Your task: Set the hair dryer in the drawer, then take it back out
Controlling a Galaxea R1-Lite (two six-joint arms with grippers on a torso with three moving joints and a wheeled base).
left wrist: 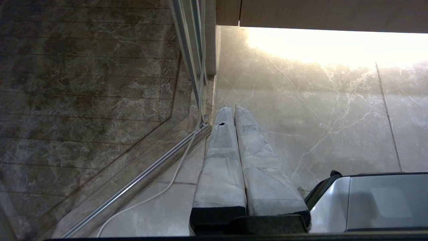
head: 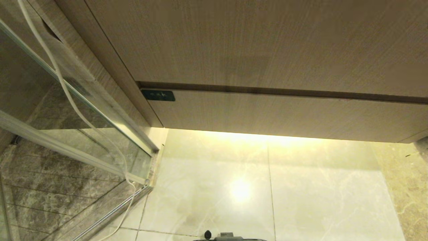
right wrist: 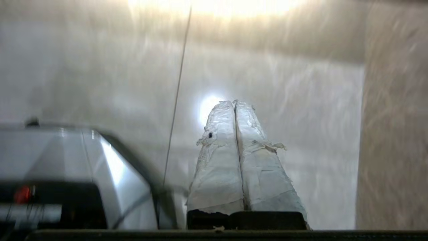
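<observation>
The drawer [head: 284,113] is pushed in flush, a wide light wood-grain front with a small black label [head: 157,95] at its left end. The hair dryer's body is out of view. Only a white cord [head: 67,90] shows, hanging down past the glass to the floor, and the same cord [left wrist: 174,174] trails along the metal rail. My left gripper [left wrist: 233,107] hangs over the floor tiles beside that rail, shut and empty. My right gripper [right wrist: 233,101] is also shut with nothing in it, low over pale floor. Neither arm shows in the head view.
A taller wood-grain panel [head: 250,40] sits above the drawer. A glass shower partition [head: 50,110] with a metal floor rail [head: 110,211] stands at the left. Glossy marble floor [head: 301,187] lies under the cabinet. My own base [left wrist: 378,201] sits beside the left gripper.
</observation>
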